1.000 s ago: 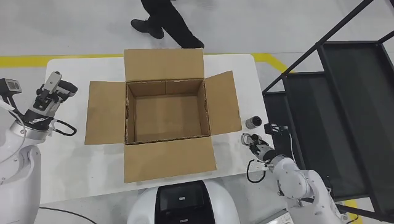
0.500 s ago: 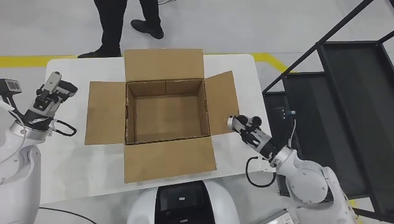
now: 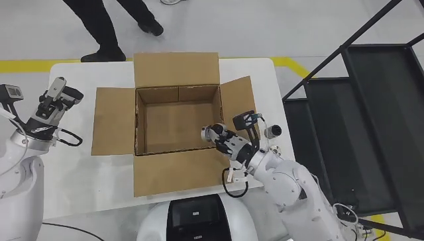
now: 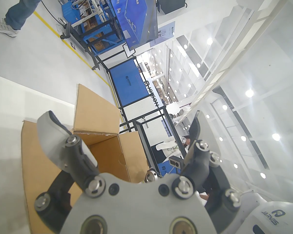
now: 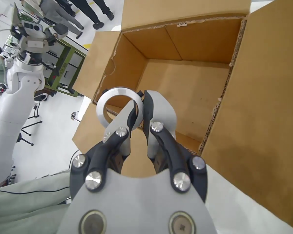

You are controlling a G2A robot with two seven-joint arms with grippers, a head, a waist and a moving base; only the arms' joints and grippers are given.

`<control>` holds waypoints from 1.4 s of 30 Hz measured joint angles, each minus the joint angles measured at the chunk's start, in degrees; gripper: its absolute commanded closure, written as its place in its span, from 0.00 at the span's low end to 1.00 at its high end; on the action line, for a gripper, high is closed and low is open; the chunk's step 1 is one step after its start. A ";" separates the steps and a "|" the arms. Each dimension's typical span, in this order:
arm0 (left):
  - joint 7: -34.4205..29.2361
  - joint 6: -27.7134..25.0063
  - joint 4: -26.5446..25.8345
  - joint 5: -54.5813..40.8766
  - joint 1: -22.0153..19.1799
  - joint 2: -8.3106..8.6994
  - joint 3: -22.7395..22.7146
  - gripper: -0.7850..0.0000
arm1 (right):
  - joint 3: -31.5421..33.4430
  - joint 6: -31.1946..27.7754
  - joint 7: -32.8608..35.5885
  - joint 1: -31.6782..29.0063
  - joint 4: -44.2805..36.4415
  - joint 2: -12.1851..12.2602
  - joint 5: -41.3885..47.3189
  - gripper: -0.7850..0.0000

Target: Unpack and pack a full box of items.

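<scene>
An open cardboard box [image 3: 175, 125] stands in the middle of the white table [image 3: 73, 181], its four flaps spread out and its floor bare [image 5: 185, 83]. My right gripper [image 3: 213, 134] hangs over the box's near right corner, shut on a flat metal ring [image 5: 100, 110]. The ring [image 3: 207, 132] is pinched by its band between the fingers and held above the box's inside. My left gripper [image 3: 58, 92] is above the table's left end, tilted upward. In the left wrist view that gripper [image 4: 122, 120] is open with nothing between its fingers.
A small grey cylinder [image 3: 272, 130] stands on the table just right of the box's right flap. Black metal stairs [image 3: 351, 108] rise beside the table's right edge. A person's legs [image 3: 99, 22] are at the table's far side.
My right gripper has swung left from the table's right edge, past the right flap, to above the box with the ring in it. The left arm has not moved. The person has walked left.
</scene>
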 measured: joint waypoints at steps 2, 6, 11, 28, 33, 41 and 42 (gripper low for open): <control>0.00 0.00 0.00 0.00 0.00 0.00 0.00 0.00 | -1.87 1.28 -0.41 1.58 1.57 -0.17 -1.89 1.00; 0.00 0.00 0.00 0.00 0.00 0.00 0.00 0.00 | -5.38 3.26 -1.08 4.36 4.61 -0.50 -4.97 1.00; 0.00 0.00 0.00 0.00 0.00 0.00 0.00 0.00 | -7.97 4.90 -1.86 6.14 6.58 -0.77 -6.95 1.00; 0.00 0.00 0.00 0.00 0.00 0.00 0.00 0.00 | -8.12 12.79 -5.86 7.54 5.12 -1.44 -4.08 0.00; 0.00 0.00 0.00 0.00 0.00 0.00 0.00 0.00 | -0.87 7.34 -4.38 0.91 -2.78 -0.26 3.10 0.00; 0.00 0.00 0.00 0.00 0.00 0.00 0.00 0.00 | 16.21 -7.98 -3.69 -14.67 -8.71 2.10 6.92 0.00; 0.00 0.00 0.00 0.00 0.00 0.00 0.00 0.00 | 18.17 -10.17 -4.19 -16.71 -8.13 2.31 7.10 0.00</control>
